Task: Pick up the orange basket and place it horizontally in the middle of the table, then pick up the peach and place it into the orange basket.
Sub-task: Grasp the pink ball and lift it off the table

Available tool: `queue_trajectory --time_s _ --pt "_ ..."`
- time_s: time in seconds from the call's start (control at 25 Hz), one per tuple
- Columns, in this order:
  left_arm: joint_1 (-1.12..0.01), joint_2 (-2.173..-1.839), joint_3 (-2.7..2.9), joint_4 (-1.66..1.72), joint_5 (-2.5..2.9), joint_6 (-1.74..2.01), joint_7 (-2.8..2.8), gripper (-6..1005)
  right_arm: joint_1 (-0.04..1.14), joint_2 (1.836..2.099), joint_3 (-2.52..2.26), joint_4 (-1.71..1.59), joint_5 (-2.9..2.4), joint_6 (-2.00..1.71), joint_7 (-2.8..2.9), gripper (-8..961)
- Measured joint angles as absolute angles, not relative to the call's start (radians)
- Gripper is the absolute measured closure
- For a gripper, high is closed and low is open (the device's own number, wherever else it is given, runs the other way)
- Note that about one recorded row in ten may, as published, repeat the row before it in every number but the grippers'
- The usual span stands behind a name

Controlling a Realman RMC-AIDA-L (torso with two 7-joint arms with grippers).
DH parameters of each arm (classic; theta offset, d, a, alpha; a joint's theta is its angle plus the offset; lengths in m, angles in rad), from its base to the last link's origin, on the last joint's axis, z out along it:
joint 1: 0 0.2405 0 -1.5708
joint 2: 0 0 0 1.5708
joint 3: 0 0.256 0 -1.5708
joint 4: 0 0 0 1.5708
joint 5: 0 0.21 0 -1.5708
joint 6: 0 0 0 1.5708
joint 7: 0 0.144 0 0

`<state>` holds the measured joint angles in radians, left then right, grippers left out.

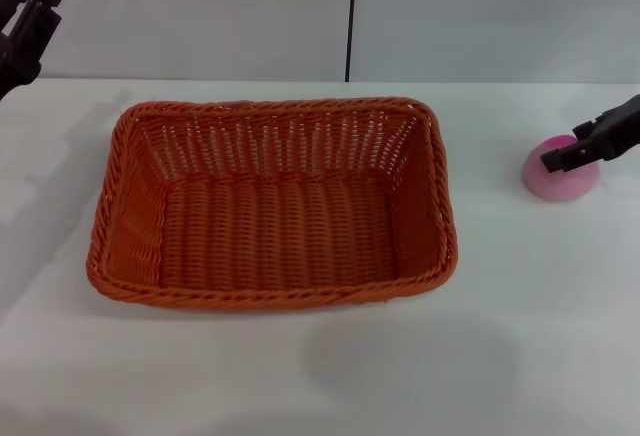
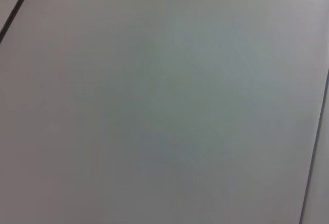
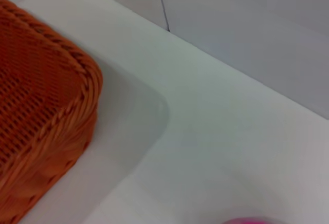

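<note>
The right gripper [image 1: 572,155] is being held over the top of the peach [image 1: 558,178], at the right of the table [image 1: 520,336]; its jaws are apart, not clamped on the fruit. The peach is seen resting on the table, well apart from the basket [image 1: 272,206]. The basket is lying lengthwise in the middle, with nothing inside. The left gripper [image 1: 28,11] is being held raised at the far left corner, partly open.
</note>
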<state>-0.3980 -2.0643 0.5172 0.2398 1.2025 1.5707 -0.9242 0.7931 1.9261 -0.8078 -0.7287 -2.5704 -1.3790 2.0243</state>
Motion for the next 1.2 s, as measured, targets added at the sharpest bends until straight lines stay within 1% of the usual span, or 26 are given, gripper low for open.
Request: queue_trajectory --time_s 0.2,0.4,0.84,0.96,1.0,1.04,1.2 --pt "-0.393 -2.062 0.515 0.232 1.201 1.585 -0.933 522 0.794 1.931 -0.819 -0.715 -2.571 -1.368 2.02 224" --pt "-0.388 -2.061 0.512 0.232 1.201 1.587 -0.935 522 0.785 1.931 -0.822 -0.723 -2.569 -1.368 2.01 284" --pt "-0.386 -2.06 0.507 0.243 1.201 1.591 -0.96 523 0.772 1.933 -0.809 -0.738 -2.552 -1.38 1.994 729" --pt "-0.386 -2.06 0.507 0.244 1.201 1.594 -0.966 523 0.753 1.928 -0.804 -0.752 -2.487 -1.401 1.975 752" --pt "-0.386 -2.06 0.507 0.244 1.201 1.594 -0.968 523 0.73 1.925 -0.804 -0.782 -2.432 -1.416 1.969 759" --pt "-0.386 -2.06 0.507 0.244 1.201 1.594 -0.968 523 0.73 1.925 -0.804 -0.782 -2.432 -1.416 1.969 766" --pt "-0.387 -2.06 0.508 0.244 1.201 1.597 -0.97 523 0.659 1.929 -0.803 -0.889 -2.296 -1.436 1.967 797"
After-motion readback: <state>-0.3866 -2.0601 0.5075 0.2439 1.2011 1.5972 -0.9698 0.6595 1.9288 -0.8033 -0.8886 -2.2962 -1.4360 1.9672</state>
